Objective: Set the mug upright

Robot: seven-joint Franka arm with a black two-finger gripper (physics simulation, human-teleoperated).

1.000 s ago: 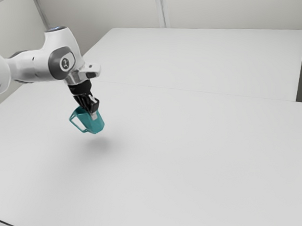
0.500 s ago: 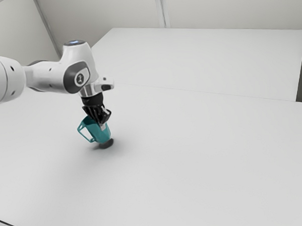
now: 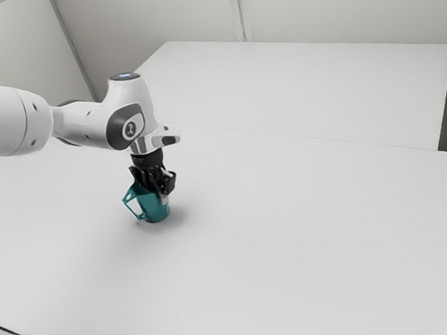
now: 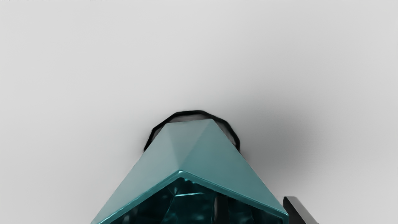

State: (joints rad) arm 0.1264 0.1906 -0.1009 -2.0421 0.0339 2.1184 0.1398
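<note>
Exterior view: holding the mug (image 3: pixel 155 211) nearly upright, toward the table's (image 3: pixel 280 236) edge at the exterior view's left, with the gripper (image 3: pixel 162 195) clamped on its wall, apparently to keep the handle (image 3: pixel 125 200) clear while settling the base flat.

teal mug (image 3: pixel 155 210), blk tool (image 3: pixel 158 193), wht/gry arm (image 3: pixel 88 123), lt gry tabletop (image 3: pixel 294 236)

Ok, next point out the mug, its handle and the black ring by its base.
Mug (image 4: pixel 202 152): wrist view, on its outer wall, below the rim.
Handle (image 3: pixel 125 200): exterior view, on its outer corner.
Ring (image 4: pixel 190 112): wrist view, on its black edge.
</note>
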